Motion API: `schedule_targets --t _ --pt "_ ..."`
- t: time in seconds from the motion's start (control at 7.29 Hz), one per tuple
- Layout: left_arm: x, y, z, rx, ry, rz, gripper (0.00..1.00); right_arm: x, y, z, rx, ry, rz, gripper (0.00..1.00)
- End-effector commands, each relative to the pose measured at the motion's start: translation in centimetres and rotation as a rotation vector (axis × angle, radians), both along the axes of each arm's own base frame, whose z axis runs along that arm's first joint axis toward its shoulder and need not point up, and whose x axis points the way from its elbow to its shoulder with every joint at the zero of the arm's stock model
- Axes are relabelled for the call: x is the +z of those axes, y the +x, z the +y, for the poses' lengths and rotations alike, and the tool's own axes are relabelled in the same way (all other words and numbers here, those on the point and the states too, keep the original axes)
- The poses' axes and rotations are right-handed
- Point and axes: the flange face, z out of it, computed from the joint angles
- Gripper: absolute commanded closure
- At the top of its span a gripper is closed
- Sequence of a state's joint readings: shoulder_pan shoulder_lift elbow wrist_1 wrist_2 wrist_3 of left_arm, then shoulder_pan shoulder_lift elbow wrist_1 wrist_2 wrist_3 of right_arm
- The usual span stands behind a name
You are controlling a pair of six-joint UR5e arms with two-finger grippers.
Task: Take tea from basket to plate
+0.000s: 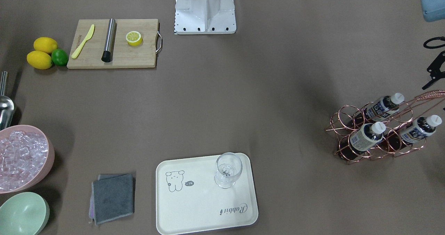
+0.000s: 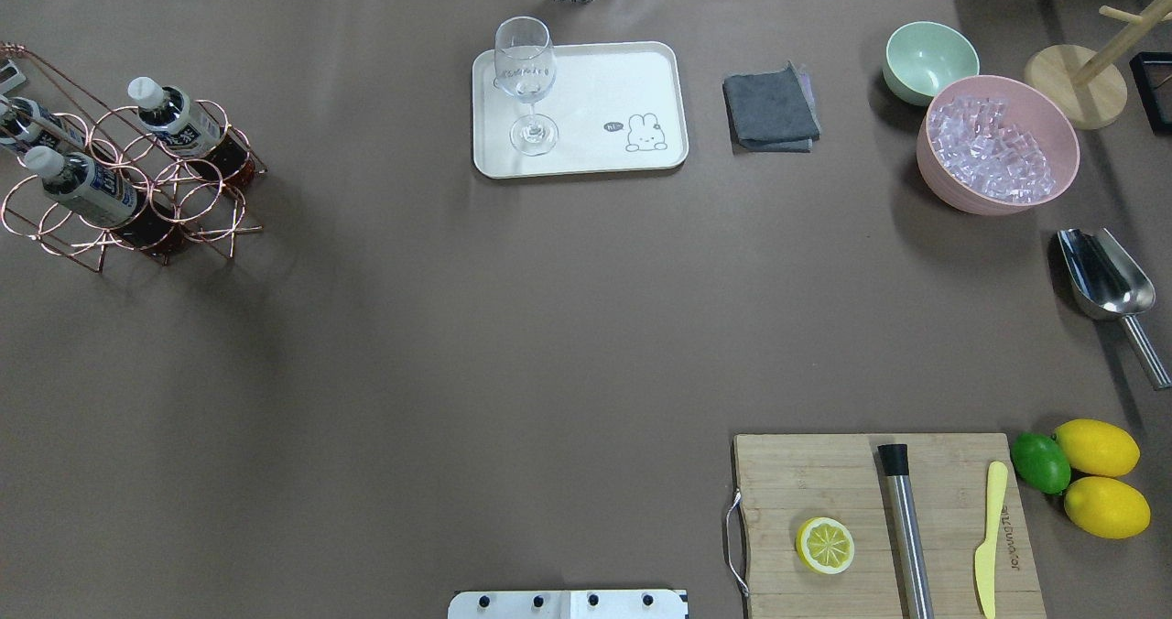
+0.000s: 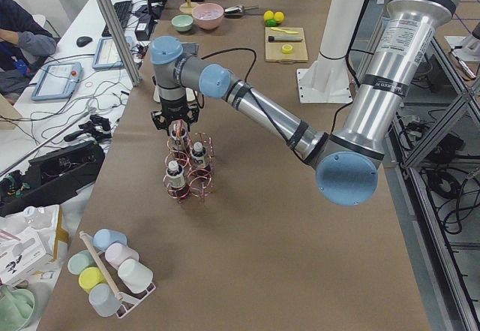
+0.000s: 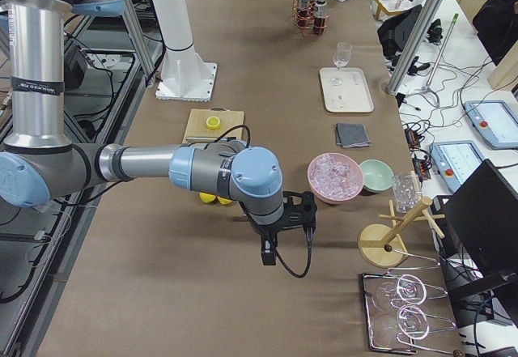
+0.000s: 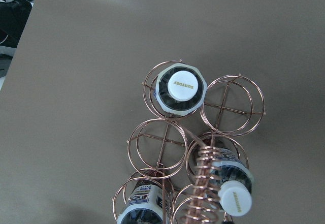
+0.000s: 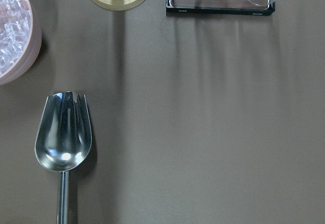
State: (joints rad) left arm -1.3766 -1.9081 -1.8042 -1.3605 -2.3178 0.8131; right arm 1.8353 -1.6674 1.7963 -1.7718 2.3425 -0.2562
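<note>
Approach step. My left end effector (image 3: 178, 127) hovers above basket (image 5: 204, 177), tea (image 5: 181, 85) below. Open or closed: still open, closing. Next: grip basket handle.

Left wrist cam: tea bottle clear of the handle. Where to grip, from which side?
Grip the tea at the neck just under its white cap, coming straight down. It stands upright in the basket, whose rings wall in the body, leaving only the top free. Two rings next to it are empty and the coiled handle passes to one side, so there should be room.
</note>
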Motion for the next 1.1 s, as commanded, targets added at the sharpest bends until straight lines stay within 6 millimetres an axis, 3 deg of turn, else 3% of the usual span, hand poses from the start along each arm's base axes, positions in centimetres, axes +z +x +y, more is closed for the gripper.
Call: schedule_targets --t 0.0,0.41,0.69,0.96 --pt "-0.8 -0.1 -0.4 0.020 0.048 -0.023 0.99 0.0 0.0 0.0 0.001 0.000 0.000 0.00" --pt "-1.2 0.2 -0.5 0.028 0.020 -0.022 1.00 -0.1 0.1 0.0 0.001 0.001 0.000 0.00" --pt "-3.5 0.7 -0.5 0.037 0.015 -0.020 1.00 -0.1 0.1 0.0 0.002 0.001 0.001 0.00" --pt "-7.3 1.2 -0.5 0.043 0.026 -0.017 1.00 -0.1 0.1 0.0 0.002 0.002 0.002 0.00"
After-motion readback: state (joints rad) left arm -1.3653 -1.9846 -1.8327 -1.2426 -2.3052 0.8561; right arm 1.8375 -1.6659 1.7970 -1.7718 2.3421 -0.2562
